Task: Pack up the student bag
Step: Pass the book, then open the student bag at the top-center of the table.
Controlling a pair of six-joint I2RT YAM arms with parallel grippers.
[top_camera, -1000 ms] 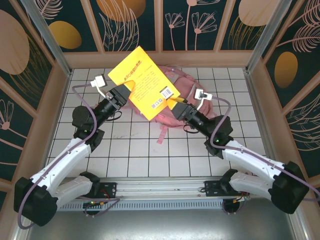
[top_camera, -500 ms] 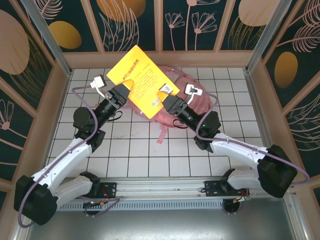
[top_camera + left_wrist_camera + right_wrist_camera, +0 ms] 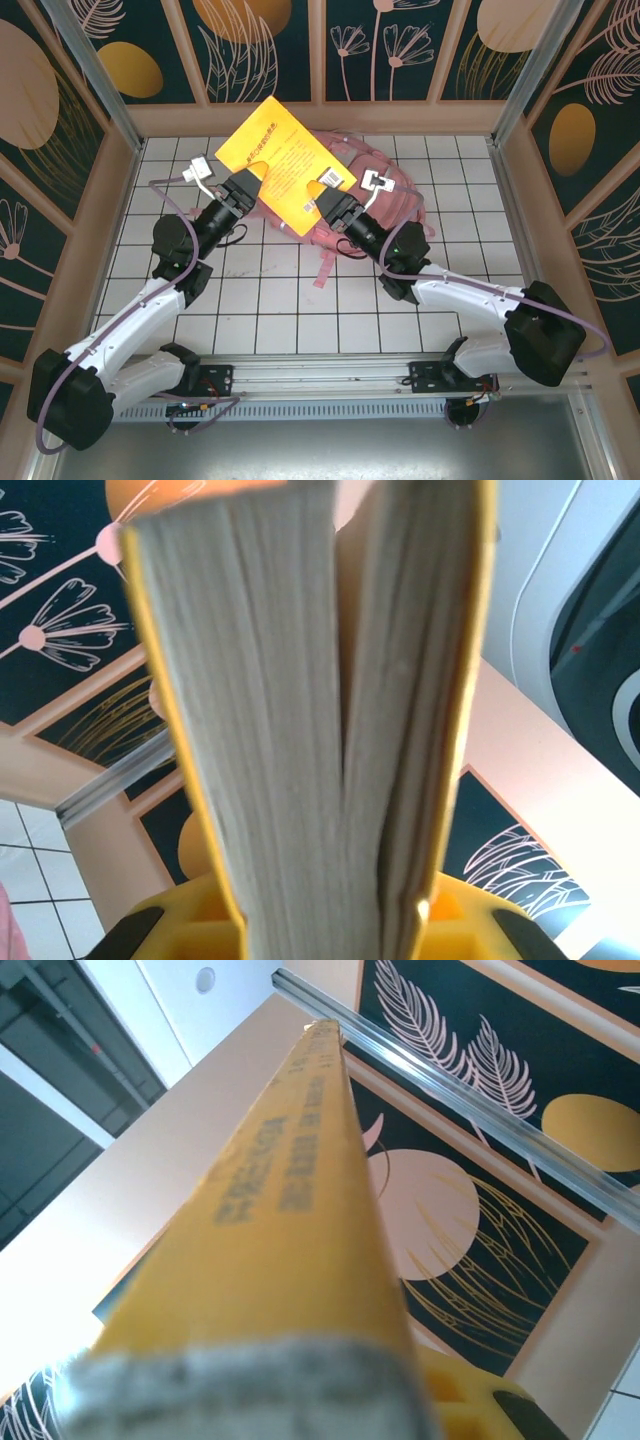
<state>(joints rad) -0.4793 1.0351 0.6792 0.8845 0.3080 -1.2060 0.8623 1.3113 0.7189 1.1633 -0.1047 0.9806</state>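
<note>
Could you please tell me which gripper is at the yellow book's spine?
The right gripper: its wrist camera looks along the printed spine of the yellow book, while the left gripper clamps the page-edge side.

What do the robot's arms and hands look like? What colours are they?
The left arm and right arm are white tubes with chunky black joints. A thin purple cable loops along each. A small white box sits by the left hand and the right hand, and the fingers are yellow.
</note>
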